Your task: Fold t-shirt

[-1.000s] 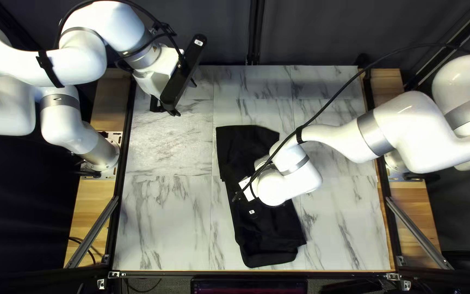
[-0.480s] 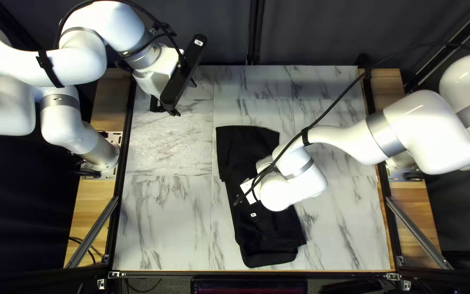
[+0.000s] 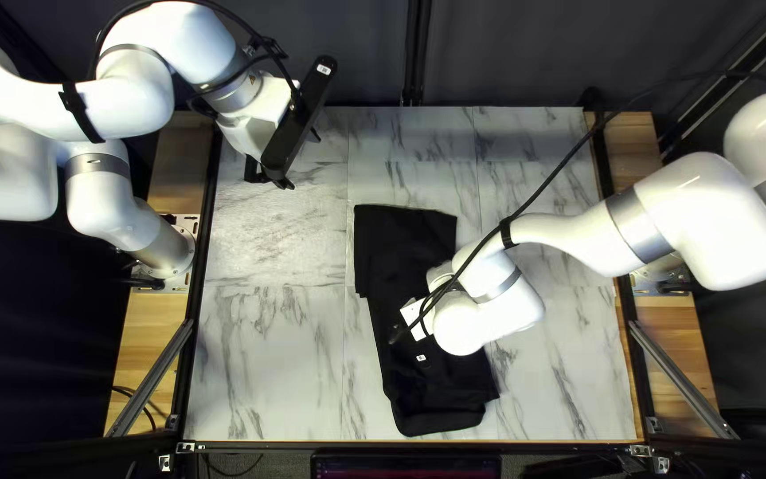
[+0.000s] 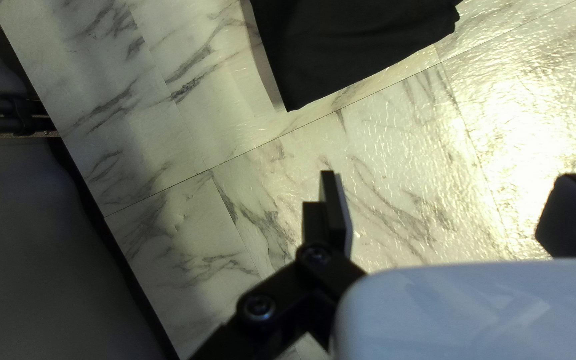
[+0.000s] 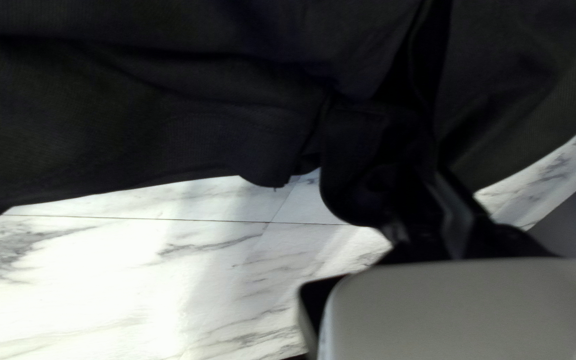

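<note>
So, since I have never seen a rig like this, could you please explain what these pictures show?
It is a robot with two white arms, the left arm and the right arm, mounted at opposite sides of a marble-patterned table. One picture looks down at the table from above its near edge; the other two come from cameras on the arms' wrists. On the table lies a black T-shirt, in a long, narrow shape. The left end effector is wide open, holding nothing, away from the shirt. The right end effector appears closed on gathered shirt fabric, though its tips are buried in the dark cloth.
</note>
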Motion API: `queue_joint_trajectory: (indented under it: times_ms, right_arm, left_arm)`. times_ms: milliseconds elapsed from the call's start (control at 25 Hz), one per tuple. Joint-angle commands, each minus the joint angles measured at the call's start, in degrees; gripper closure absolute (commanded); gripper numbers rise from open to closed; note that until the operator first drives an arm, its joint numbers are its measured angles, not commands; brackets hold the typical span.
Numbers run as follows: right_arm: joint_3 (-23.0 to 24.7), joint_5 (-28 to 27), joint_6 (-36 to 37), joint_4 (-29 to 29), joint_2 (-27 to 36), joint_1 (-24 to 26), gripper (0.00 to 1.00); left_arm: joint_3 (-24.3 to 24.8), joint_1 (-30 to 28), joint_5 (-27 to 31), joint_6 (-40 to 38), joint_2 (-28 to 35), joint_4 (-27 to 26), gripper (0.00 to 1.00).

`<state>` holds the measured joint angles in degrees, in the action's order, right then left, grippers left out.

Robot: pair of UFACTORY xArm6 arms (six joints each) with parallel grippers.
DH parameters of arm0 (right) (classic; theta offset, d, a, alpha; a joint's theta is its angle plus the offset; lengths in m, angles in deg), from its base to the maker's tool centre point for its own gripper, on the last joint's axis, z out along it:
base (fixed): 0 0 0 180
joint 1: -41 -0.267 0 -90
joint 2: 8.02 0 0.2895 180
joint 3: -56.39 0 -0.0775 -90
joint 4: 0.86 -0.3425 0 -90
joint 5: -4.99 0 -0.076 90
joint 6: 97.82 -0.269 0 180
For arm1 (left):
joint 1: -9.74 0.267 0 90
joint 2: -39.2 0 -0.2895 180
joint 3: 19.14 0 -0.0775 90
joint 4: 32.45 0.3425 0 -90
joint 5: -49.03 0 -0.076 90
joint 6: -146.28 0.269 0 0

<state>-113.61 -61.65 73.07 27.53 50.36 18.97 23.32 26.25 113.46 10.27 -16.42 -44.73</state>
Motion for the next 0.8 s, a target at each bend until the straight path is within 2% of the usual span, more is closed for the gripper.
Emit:
queue_joint_trajectory:
  times_ms: [40, 360, 800]
  right_arm:
    - [-0.3, 0.0, 1.1, 1.4, 0.0, 1.2, 0.0]
    - [1.7, 4.6, 1.8, 2.8, -1.9, 3.9, 0.0]
    - [0.1, 4.6, 1.8, 1.5, -3.6, 3.1, 0.0]
  left_arm:
    - [0.0, 0.0, 0.0, 0.0, 0.0, 0.0, 0.0]
    - [0.0, 0.0, 0.0, 0.0, 0.0, 0.0, 0.0]
    - [0.0, 0.0, 0.0, 0.0, 0.0, 0.0, 0.0]
